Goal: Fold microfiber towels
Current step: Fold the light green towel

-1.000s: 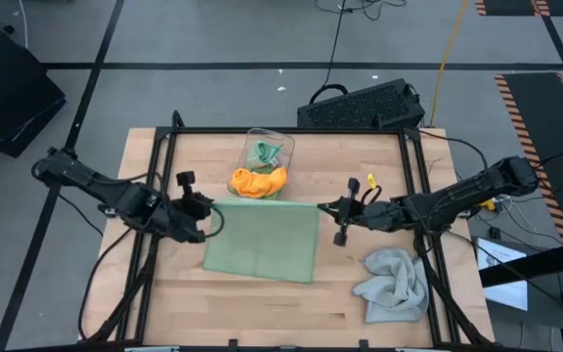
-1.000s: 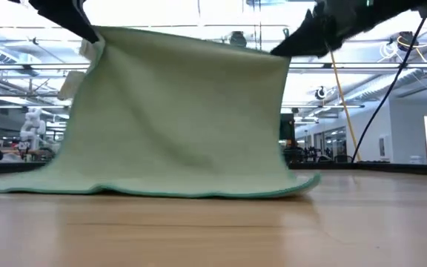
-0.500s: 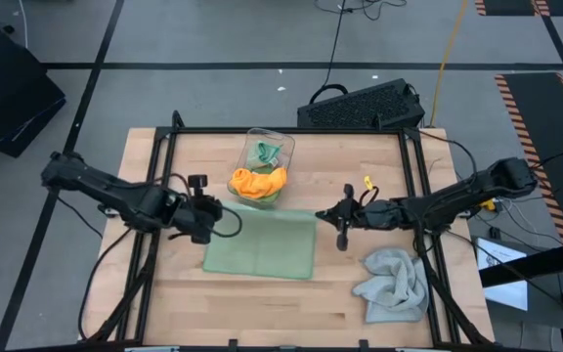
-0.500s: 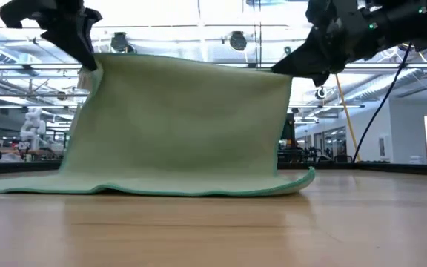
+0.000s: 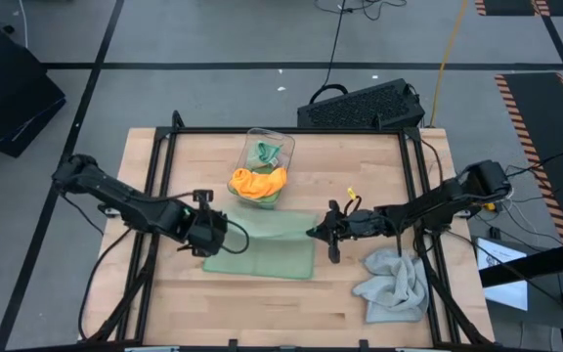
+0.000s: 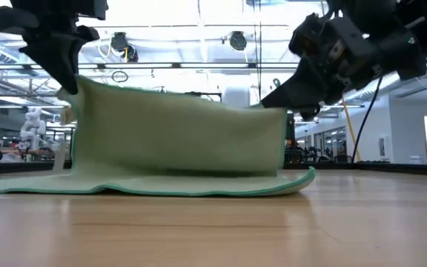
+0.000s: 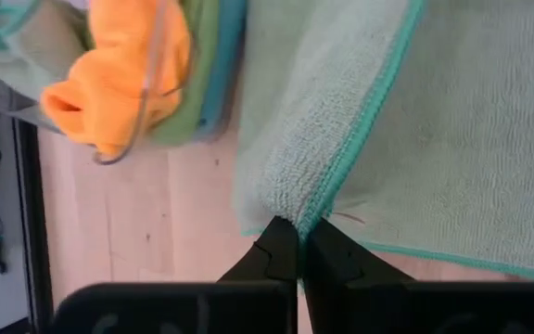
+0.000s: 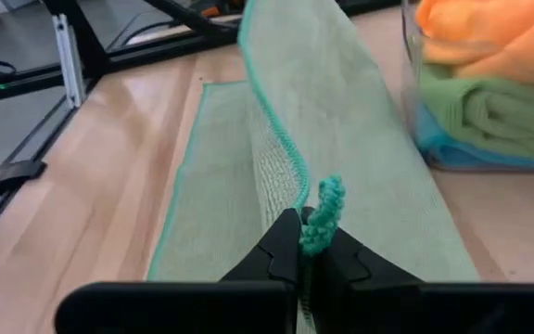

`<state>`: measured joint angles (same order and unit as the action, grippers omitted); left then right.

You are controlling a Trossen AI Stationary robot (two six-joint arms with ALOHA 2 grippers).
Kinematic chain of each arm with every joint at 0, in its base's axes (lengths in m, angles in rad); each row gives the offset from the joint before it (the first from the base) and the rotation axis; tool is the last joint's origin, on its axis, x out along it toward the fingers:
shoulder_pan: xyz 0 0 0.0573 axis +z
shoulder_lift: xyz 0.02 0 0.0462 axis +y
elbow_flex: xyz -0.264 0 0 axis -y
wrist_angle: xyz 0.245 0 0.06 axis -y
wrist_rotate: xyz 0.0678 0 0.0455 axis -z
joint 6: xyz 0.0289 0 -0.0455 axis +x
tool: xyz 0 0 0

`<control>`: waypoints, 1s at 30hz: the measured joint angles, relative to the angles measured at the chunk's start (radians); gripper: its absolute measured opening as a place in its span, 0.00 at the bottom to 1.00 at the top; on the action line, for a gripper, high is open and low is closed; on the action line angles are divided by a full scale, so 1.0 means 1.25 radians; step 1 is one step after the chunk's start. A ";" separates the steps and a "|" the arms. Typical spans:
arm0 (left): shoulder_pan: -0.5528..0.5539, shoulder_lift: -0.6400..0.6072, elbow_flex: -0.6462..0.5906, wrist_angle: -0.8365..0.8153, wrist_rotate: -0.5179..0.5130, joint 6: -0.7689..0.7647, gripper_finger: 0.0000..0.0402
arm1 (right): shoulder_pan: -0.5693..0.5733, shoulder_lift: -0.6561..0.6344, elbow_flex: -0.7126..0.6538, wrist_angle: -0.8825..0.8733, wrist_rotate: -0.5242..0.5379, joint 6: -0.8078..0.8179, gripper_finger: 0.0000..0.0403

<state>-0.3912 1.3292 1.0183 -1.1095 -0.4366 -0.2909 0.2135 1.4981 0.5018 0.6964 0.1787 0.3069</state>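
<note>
A sage green microfiber towel [image 5: 262, 246] is in the middle of the table. Its near part lies flat on the wood, and its far part [image 6: 176, 137] stands raised between my two grippers. My left gripper [image 5: 225, 238] is shut on the raised edge's left corner. My right gripper [image 5: 313, 233] is shut on its right corner. An orange towel [image 5: 258, 182] and a bright green one [image 5: 268, 153] sit in the clear bin [image 5: 283, 142] beyond it. A light grey towel [image 5: 391, 284] lies crumpled near the table's near right corner. My left gripper pinches the towel's left raised corner [image 7: 293, 211] between its two fingers, coming steeply from above. The cloth bunches at the fingertips [image 7: 281, 249] and hangs below them down to the table. My right gripper pinches the right raised corner [image 8: 319, 215] by its teal hem, between both fingers. It reaches in almost level from the table's right. The top edge [image 6: 176, 95] between the two grippers sags a little.
The clear bin stands just beyond the towel's far edge. A black frame [image 5: 160, 176] runs along the table's sides. The grey towel lies close under my right arm. Bare wood [image 5: 262, 308] stretches along the near edge.
Both grippers have sunk and gone toward the table's near edge, each still shut on its corner. My right gripper has rolled and tipped up toward level. The towel's raised far part now stands lower and has come over the near part, which has stayed flat on the table.
</note>
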 joint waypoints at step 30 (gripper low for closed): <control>-0.056 0.074 0.000 0.090 0.145 -0.086 0.01 | 0.074 0.180 0.027 0.128 -0.093 0.121 0.01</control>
<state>-0.4606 1.4220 1.0181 -0.9968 -0.2554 -0.3988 0.3057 1.7225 0.5361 0.8566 0.0628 0.4587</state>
